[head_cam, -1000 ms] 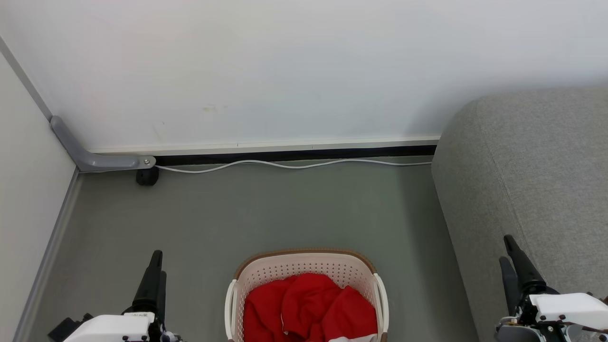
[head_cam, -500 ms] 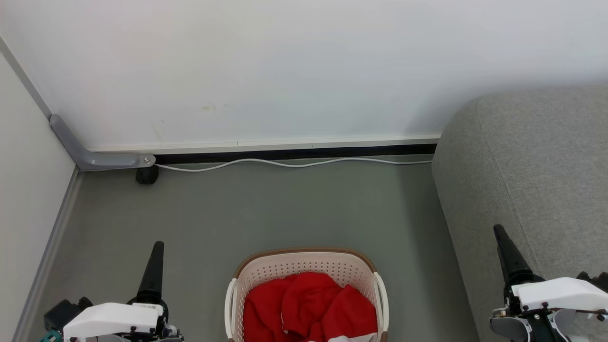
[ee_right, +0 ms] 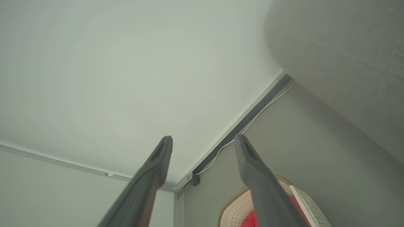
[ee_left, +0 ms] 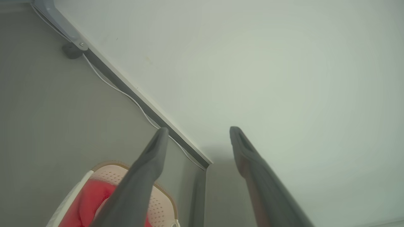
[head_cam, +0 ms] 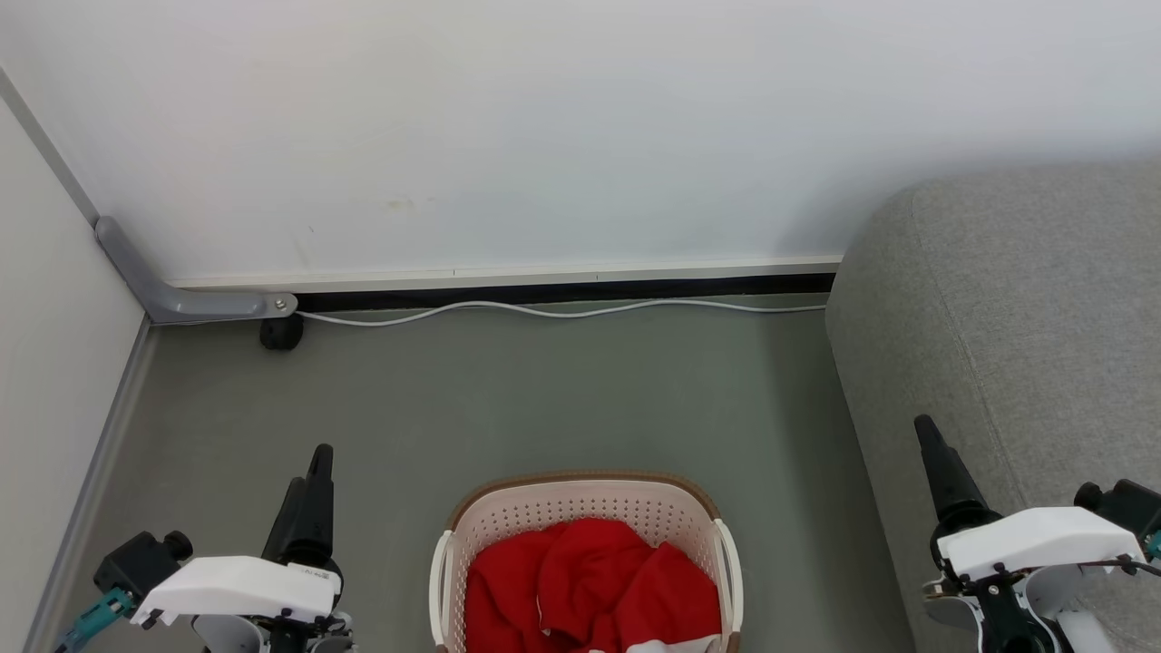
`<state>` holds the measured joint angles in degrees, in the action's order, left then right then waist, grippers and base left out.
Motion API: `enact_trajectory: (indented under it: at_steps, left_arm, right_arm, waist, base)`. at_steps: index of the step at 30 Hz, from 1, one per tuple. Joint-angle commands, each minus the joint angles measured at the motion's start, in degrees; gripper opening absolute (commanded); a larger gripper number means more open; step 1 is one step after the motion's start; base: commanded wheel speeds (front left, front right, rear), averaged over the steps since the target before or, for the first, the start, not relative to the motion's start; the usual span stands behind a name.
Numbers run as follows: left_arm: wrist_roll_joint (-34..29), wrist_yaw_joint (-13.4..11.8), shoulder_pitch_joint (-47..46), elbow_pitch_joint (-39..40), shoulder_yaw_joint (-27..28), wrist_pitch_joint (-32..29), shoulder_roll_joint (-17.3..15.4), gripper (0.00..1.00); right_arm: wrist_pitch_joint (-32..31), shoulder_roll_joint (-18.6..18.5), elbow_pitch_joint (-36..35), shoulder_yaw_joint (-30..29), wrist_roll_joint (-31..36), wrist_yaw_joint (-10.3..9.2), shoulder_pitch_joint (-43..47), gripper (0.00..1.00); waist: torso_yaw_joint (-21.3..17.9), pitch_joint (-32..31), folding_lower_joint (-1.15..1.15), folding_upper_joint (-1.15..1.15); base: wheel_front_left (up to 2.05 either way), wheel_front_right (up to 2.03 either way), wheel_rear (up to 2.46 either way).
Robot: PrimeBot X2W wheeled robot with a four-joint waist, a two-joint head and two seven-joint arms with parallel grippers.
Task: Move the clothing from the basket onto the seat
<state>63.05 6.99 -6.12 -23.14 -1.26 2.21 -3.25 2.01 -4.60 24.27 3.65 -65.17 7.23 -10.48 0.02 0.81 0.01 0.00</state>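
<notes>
The cream basket (head_cam: 585, 485) stands on the floor at the bottom centre of the head view, with the crumpled red clothing (head_cam: 590, 580) heaped inside it. The light grey seat (head_cam: 1025, 299) rises along the right side. My left gripper (head_cam: 308, 467) hovers left of the basket and my right gripper (head_cam: 930, 431) hovers right of it, in front of the seat's side. In the left wrist view the left gripper (ee_left: 199, 129) stands open and empty, above the basket (ee_left: 161, 201) and the clothing (ee_left: 88, 201). The right gripper (ee_right: 203, 137) is likewise open and empty, with the basket (ee_right: 233, 201) below and the seat (ee_right: 341, 47) at upper right.
A white wall closes the far side, with a white cable (head_cam: 544, 313) lying along its dark base. A grey bracket (head_cam: 181, 304) and a black caster (head_cam: 281, 334) sit in the far left corner. Grey floor lies between the basket and the wall.
Both grippers have moved farther up the head view, the right one also drifting left and the left one slightly right. The basket and clothing have not moved.
</notes>
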Motion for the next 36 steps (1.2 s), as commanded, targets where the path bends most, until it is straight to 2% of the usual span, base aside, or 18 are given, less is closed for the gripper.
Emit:
enact_trajectory:
  at_steps: [1,20,36]
  left_arm:
    - [-2.41,0.21,-3.59,1.03,0.25,0.75,-1.19,1.0]
    - [-19.76,0.29,-6.16,-1.5,-1.73,3.95,-2.26,1.0]
    - [-30.59,0.35,-8.23,-3.75,-2.89,6.48,-2.65,1.0]
  right_arm:
    - [0.99,-1.16,-0.87,0.96,2.66,0.2,-3.24,1.0]
    - [4.18,-2.02,4.34,5.34,18.16,0.22,-7.21,1.0]
    - [6.71,-2.83,7.47,8.31,27.66,0.23,-10.3,1.0]
  waist:
    - [0.01,0.0,0.0,0.0]
    - [0.09,0.07,0.0,0.0]
    - [0.08,0.02,0.0,0.0]
  base:
    - [0.0,0.0,0.0]
    - [0.0,0.0,0.0]
    - [0.0,0.0,0.0]
